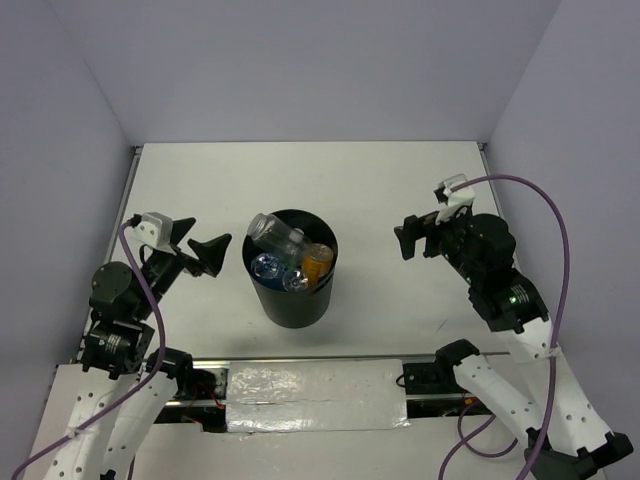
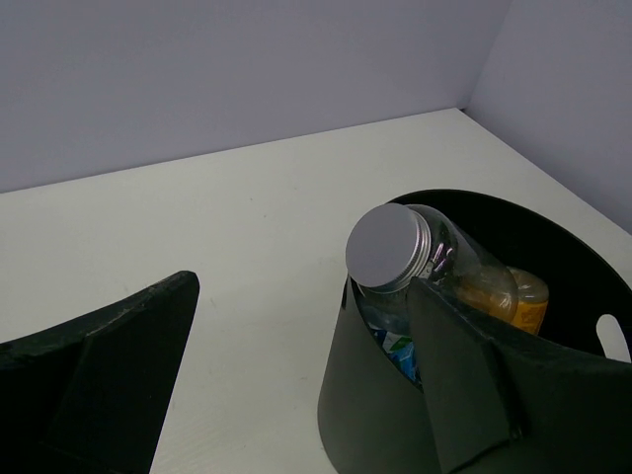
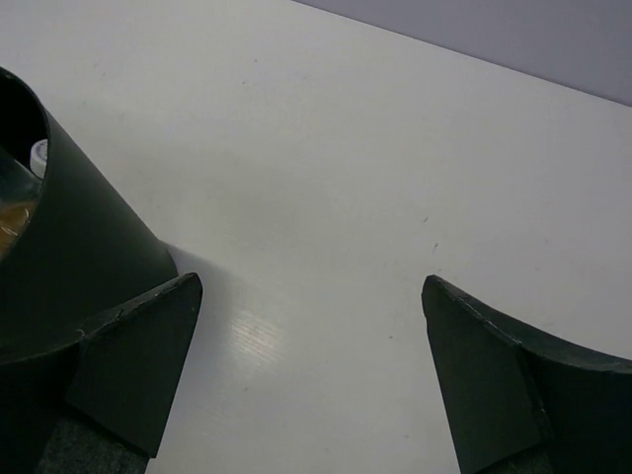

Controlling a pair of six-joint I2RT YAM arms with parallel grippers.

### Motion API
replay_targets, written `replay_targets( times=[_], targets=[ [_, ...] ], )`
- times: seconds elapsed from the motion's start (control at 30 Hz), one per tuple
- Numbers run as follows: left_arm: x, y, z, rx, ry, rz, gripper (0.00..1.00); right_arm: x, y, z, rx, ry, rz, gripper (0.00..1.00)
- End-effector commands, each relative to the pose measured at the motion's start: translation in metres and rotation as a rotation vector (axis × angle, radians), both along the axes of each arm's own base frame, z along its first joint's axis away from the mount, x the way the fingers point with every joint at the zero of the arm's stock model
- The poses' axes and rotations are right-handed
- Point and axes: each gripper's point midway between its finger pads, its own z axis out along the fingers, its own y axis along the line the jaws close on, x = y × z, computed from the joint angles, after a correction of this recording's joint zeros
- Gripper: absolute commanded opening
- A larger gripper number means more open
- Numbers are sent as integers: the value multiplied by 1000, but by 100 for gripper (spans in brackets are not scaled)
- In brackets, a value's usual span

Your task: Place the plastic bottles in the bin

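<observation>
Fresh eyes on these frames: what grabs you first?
The black bin in the middle of the table: a silver-capped clear bottle pokes up past its rim, with an orange bottle beside it inside. The left gripper and right gripper flank the bin, both open and empty.

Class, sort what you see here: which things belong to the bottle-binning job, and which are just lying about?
Job: black bin; clear bottle with silver cap, poking above the rim; orange bottle and blue-labelled bottle inside the bin.
Lying about: purple cables; silvery sheet along the near edge.
</observation>
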Motion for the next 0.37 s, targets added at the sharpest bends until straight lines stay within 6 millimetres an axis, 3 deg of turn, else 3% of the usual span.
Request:
replay_targets(
  times=[0.0,0.33],
  targets=[
    [-3,-1,12,-31,-55,-9,99,-3,-15,8,54,-55,-90,100],
    [-3,-1,7,-27,-40,-6,99,-1,-15,-10,69,-76,-101,100]
  ],
)
